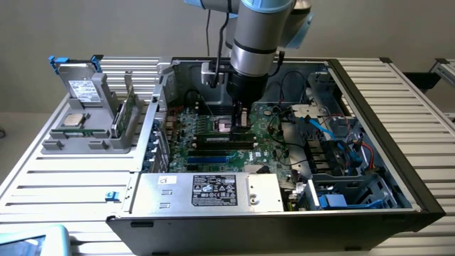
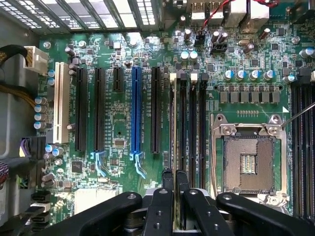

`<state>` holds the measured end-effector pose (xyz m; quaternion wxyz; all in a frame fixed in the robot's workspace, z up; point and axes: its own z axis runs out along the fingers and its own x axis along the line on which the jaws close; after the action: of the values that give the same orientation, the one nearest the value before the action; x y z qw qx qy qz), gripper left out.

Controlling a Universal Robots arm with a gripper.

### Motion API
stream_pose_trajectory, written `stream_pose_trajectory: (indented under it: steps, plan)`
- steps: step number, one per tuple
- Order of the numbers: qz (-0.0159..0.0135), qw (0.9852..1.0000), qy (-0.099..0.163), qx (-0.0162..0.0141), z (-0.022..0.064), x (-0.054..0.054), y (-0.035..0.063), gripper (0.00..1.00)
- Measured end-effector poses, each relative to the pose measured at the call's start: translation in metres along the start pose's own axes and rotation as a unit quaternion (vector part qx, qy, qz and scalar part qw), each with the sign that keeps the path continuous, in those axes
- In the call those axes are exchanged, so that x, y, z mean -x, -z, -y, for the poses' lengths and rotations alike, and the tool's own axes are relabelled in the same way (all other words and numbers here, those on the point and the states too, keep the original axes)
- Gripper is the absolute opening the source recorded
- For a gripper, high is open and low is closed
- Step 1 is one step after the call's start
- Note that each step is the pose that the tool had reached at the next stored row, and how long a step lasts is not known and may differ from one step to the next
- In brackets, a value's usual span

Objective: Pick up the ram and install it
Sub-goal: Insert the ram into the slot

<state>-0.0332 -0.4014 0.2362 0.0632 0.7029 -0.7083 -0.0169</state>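
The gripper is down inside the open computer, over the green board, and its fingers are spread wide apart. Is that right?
Not quite. The gripper is down inside the open computer, over the green board, but its fingers are not spread wide apart: the wrist view shows them closed on the thin ram, held edge-on.

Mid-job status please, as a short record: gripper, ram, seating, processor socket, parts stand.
gripper: shut on the ram, down inside the open case
ram: edge-on between the fingers, in line with a black slot between the blue slot and the processor socket
seated: cannot tell
processor socket: empty
stand: outside the case, holds grey drive and silver processor chip
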Motion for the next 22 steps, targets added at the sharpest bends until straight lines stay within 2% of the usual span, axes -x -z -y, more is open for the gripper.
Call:
stream_pose_trajectory:
  steps: [3, 22]
  plan:
    - [0.0, 1.0, 0.0, 0.002, 0.0, 0.0, -0.0002, 0.15]
    - [-0.0006, 1.0, 0.0, 0.002, -0.0002, 0.0005, -0.0043, 0.15]
